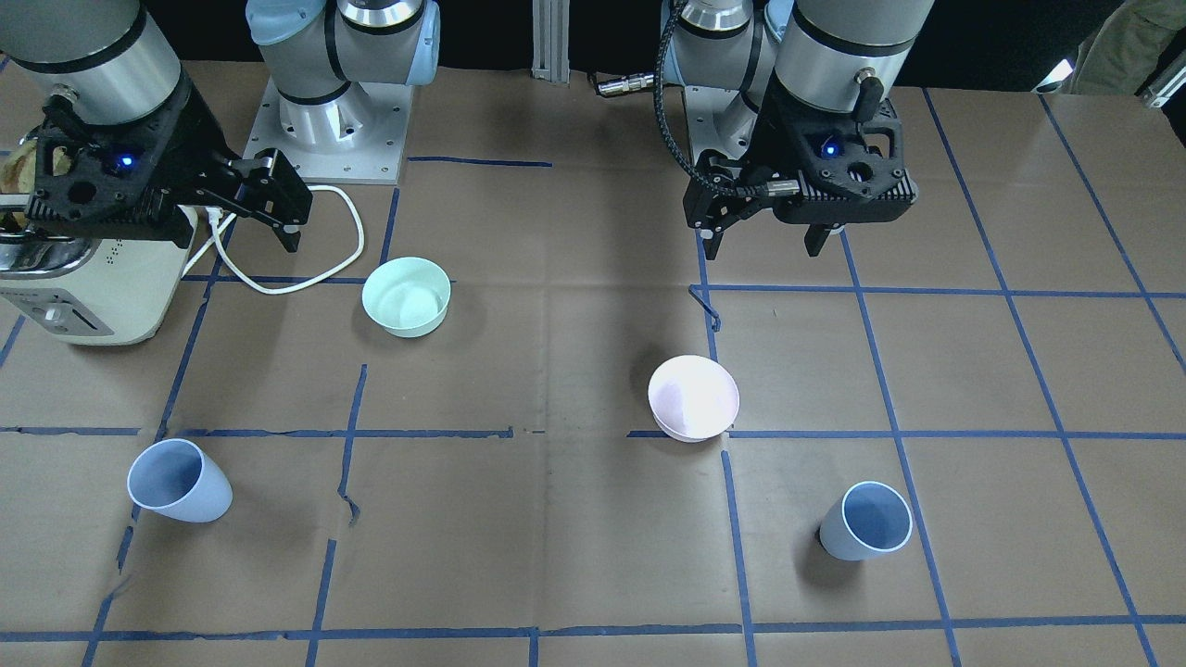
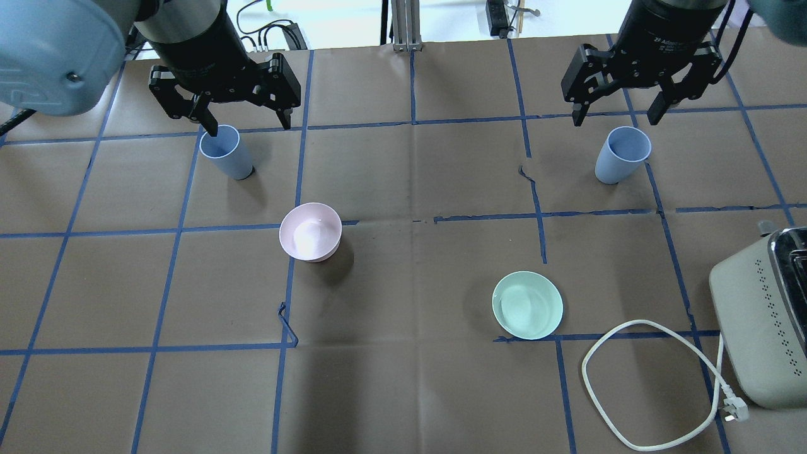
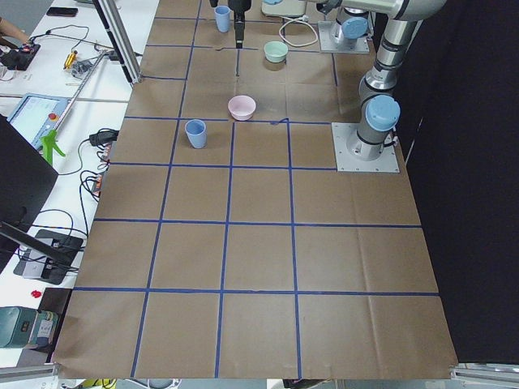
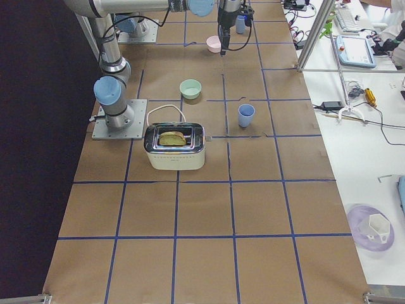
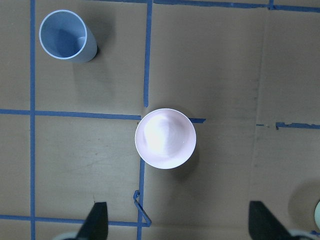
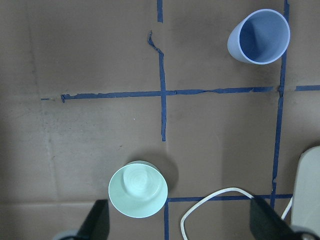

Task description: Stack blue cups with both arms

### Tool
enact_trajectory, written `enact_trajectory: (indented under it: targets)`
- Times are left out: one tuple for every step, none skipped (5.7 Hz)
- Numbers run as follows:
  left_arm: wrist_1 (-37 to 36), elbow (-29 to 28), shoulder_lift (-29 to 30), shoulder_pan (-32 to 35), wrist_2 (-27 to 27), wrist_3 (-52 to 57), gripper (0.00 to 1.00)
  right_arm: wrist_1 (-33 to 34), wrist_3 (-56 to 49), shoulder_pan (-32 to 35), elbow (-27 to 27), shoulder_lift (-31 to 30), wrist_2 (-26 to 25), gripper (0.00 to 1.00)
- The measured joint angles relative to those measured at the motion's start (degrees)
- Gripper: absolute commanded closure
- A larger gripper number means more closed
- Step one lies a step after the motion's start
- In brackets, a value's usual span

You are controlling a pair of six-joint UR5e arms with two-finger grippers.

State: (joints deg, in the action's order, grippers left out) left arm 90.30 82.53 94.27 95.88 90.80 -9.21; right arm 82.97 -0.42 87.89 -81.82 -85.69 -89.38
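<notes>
2 blue cups (image 2: 227, 154) (image 2: 621, 154), 2 bowls (image 2: 310, 231) (image 2: 527, 305), 1 toaster (image 2: 760, 328) — 2 grippers (image 2: 249, 126) (image 2: 616, 118)

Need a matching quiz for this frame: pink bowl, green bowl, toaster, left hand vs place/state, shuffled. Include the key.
Column A
1. pink bowl
2. green bowl
3. toaster
4. left hand

Column B
a. bread in its slots
b. empty dish, robot's right side
c. open, holding nothing
d. empty dish, robot's left side

Pairs: 1-d, 2-b, 3-a, 4-c
</notes>
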Motion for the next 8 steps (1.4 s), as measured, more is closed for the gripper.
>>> enact_trajectory:
  targets:
    - [-0.03,0.0,0.03,0.0,-0.03,-0.01,0.01,0.0,-0.02,0.0,0.0,0.02,0.0,0.0]
    - [-0.06,-0.02,0.03,0.0,-0.05,-0.02,0.01,0.0,0.0,0.0,0.0,0.06,0.02,0.0]
    - [-0.08,-0.03,-0.02,0.0,-0.02,0.01,0.01,0.06,-0.07,-0.06,0.0,0.11,0.07,0.0]
    - [-0.05,-0.02,-0.22,0.0,-0.01,0.08,0.01,0.59,-0.4,-0.34,0.02,0.24,0.06,0.0]
    - [-0.04,0.0,-0.44,-0.01,-0.03,0.2,0.01,1.62,-1.44,-1.09,0.06,0.46,-0.07,0.0]
    - [-0.04,0.1,-0.63,-0.06,-0.08,0.38,0.01,2.88,-3.41,-2.72,0.19,0.84,-0.09,0.0]
    - [-0.04,0.24,-0.78,-0.07,-0.09,0.66,0.01,5.34,-6.84,-5.59,0.54,1.85,0.02,0.0]
    - [-0.06,0.25,-0.7,-0.33,-0.18,0.95,0.01,9.07,-11.68,-9.48,1.53,4.01,0.1,0.0]
